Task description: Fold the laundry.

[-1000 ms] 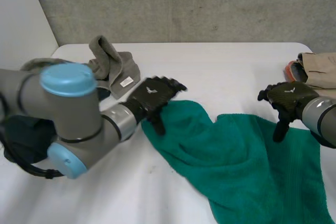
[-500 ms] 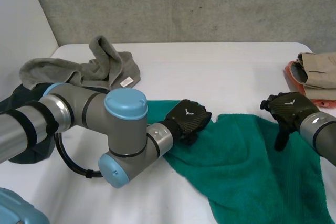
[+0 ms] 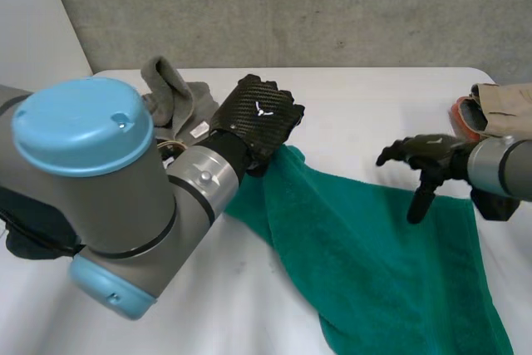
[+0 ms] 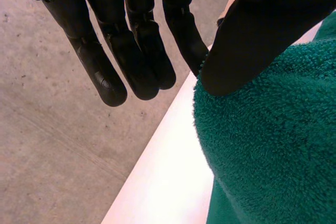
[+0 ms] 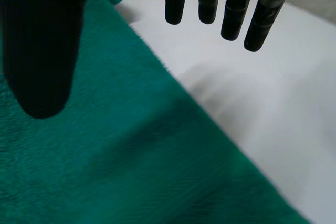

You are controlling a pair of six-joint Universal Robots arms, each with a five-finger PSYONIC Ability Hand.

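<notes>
Left hand (image 3: 258,118) is pinching up a corner of the green towel (image 3: 374,263) to fold, while the slack-fingered right hand (image 3: 432,154) is hovering, needing a grip next

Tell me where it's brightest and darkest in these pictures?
Left wrist view: the white table glows brightest beside the green towel; the thumb of the left hand is a dark shape. Right wrist view: the thumb of the right hand is flat black; the towel has a darker crease. Head view: even light, sheen on the left hand.
</notes>
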